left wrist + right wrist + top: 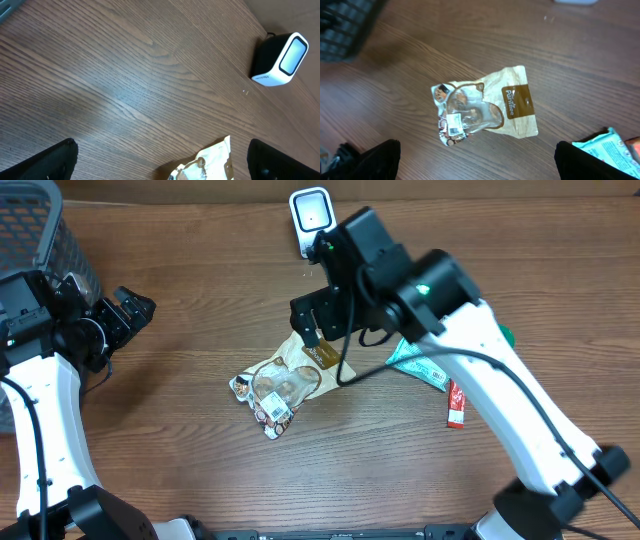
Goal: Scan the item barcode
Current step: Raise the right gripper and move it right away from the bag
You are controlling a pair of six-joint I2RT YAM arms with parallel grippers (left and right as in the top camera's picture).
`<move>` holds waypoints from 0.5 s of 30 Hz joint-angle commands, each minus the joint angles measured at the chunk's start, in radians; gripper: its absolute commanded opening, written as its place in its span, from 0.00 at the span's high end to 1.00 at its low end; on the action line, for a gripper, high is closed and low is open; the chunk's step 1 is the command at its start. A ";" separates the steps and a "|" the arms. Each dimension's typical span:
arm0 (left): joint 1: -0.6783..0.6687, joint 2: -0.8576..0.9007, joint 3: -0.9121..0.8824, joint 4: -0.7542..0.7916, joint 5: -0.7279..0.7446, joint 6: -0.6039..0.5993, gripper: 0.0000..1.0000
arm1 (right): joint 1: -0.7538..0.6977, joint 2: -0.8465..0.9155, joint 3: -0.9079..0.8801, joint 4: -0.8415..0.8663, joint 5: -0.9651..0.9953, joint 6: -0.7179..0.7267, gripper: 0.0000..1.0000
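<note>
The crinkly tan and clear snack bag lies on the brown wooden surface, near the middle. We hang our right end effector above it, spread wide, holding nothing. Our left end effector is wide and empty too. The small white and black scanner box stands farther back.
</note>
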 commanded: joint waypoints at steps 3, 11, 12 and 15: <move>0.002 -0.016 0.006 0.001 0.000 -0.005 0.00 | -0.003 -0.095 0.004 0.002 0.003 0.003 0.00; 0.002 -0.016 0.006 0.001 0.000 -0.005 0.00 | -0.003 -0.193 0.004 0.002 0.003 0.003 0.00; 0.002 -0.016 0.006 0.001 0.000 -0.005 0.00 | -0.003 -0.203 0.004 0.002 0.003 0.003 0.00; 0.002 -0.016 0.006 0.001 0.000 -0.005 0.00 | -0.016 -0.235 0.004 0.002 0.002 0.003 0.00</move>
